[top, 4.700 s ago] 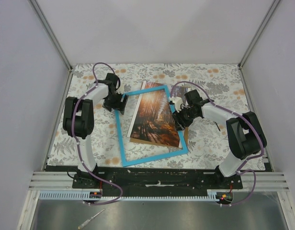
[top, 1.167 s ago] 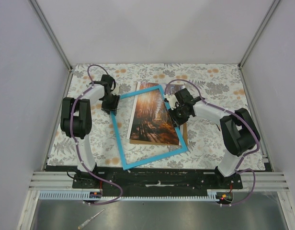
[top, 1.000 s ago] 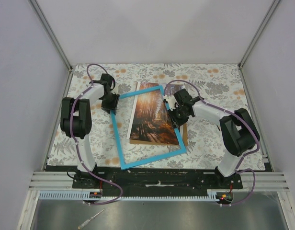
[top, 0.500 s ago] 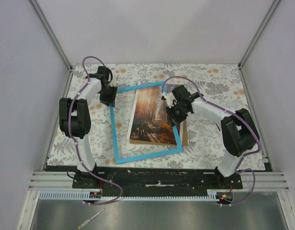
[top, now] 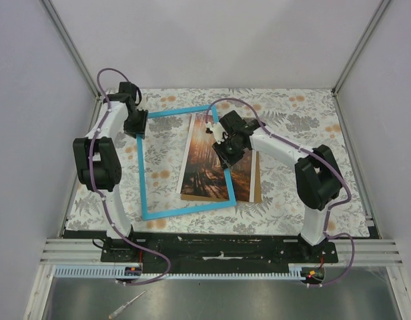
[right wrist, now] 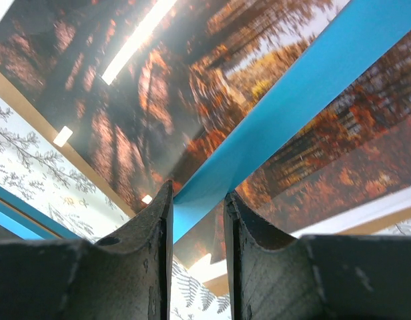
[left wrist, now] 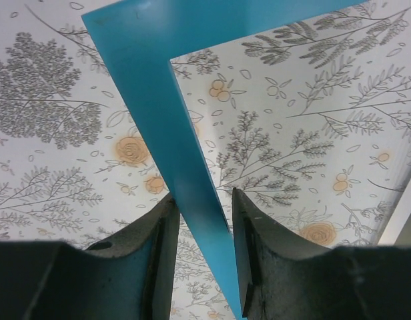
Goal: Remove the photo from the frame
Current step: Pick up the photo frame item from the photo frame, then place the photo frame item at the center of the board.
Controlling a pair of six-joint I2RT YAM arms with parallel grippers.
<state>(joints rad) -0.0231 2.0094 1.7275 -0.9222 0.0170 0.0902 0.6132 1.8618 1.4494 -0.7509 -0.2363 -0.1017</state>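
the photo (top: 204, 167) is already unseated from the frame (top: 189, 209), so the main separation looks done, but the two are not yet clear of each other. the photo lies picture side up on the floral table cover (top: 292, 133), near the middle. the frame sits off to the left of it, with the frame's right bar running across the print from far to near. the left part of the photo shows inside the frame's opening and the right part lies outside it. what seems left is to carry the frame on until no bar overlaps the print. the left gripper (top: 135, 124) is at the frame's far left corner. in its wrist view the jaws are partly closed, pinching the thin blue bar (left wrist: 159, 100) just below the corner. the right gripper (top: 227, 150) is over the photo, narrowly closed on the right bar (right wrist: 292, 100), with the forest print (right wrist: 159, 100) directly beneath its fingers. whether that bar rides above the print or rubs it i cannot tell.
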